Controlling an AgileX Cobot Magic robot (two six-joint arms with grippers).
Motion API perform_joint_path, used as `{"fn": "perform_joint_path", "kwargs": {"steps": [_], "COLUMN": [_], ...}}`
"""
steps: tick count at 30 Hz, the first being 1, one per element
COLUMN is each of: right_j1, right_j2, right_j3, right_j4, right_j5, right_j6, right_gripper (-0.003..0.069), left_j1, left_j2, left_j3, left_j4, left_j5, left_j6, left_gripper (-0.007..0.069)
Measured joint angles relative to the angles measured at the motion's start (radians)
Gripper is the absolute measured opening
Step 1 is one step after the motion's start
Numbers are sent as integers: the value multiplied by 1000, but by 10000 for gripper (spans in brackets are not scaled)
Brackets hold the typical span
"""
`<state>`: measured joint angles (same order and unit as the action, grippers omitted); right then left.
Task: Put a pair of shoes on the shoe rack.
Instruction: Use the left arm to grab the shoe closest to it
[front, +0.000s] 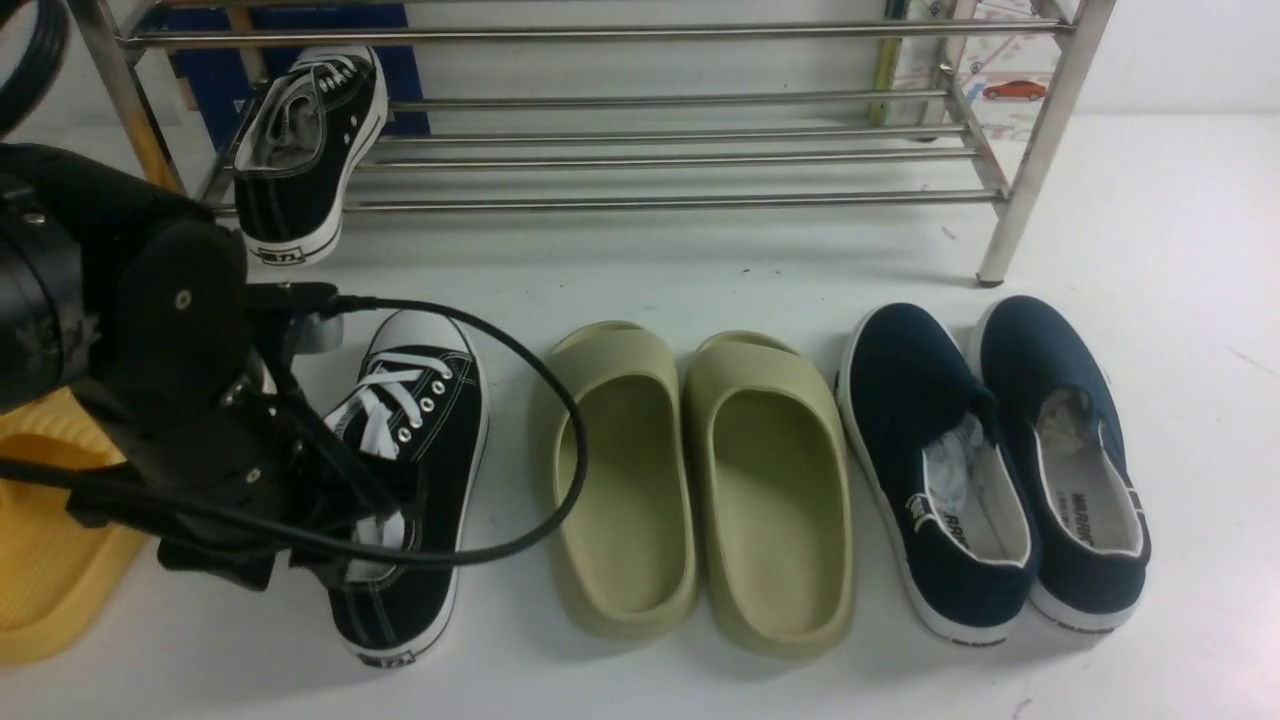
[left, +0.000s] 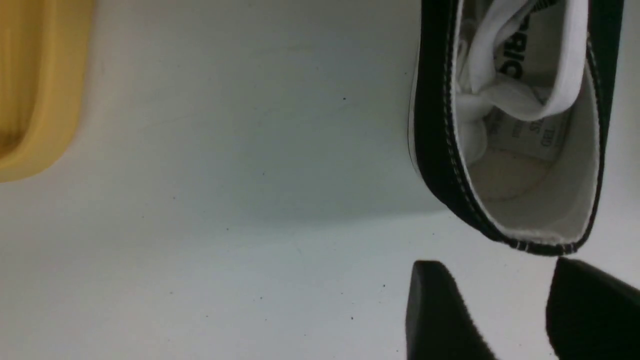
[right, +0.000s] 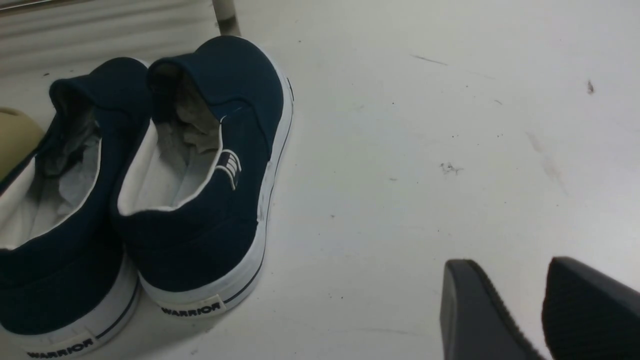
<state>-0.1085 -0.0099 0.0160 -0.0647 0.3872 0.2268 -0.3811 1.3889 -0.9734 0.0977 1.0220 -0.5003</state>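
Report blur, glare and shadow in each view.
Front view: highlights streak the shiny steel-tube shoe rack. Left wrist view: shadow dims the white floor beside the black canvas sneaker; yellow slide blurred. Right wrist view: even light, navy slip-on sharp.

Two black sneakers, two olive-green slides, two navy slip-ons, one yellow slide, one steel shoe rack.

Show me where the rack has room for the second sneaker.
On the rack, the lower shelf is bare from the shelved sneaker at its left end to the right leg. The floor row is crowded: second sneaker, slides, slip-ons abreast.
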Motion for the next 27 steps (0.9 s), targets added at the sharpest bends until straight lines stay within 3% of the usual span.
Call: {"fn": "perform_joint_path", "kwargs": {"steps": [4,8,19,27], "right_j1": [0,0,0,0], "right_j2": [0,0,0,0], "right_j3": [0,0,0,0], "right_j4": [0,0,0,0], "right_j5": [0,0,0,0], "right_j6": [0,0,0,0], "right_gripper": [246,246,246,246], "left_j1": [0,0,-1,0], "left_j2": [10,45,155,157], "left_j3": [0,0,-3,-38], "left_j4": [-4,-13,-9,20], "left_j5": [-25,-38,-134,-87], "left_j6": [-27,-30,-46,-73], "left_gripper": [410,417,354,332]}}
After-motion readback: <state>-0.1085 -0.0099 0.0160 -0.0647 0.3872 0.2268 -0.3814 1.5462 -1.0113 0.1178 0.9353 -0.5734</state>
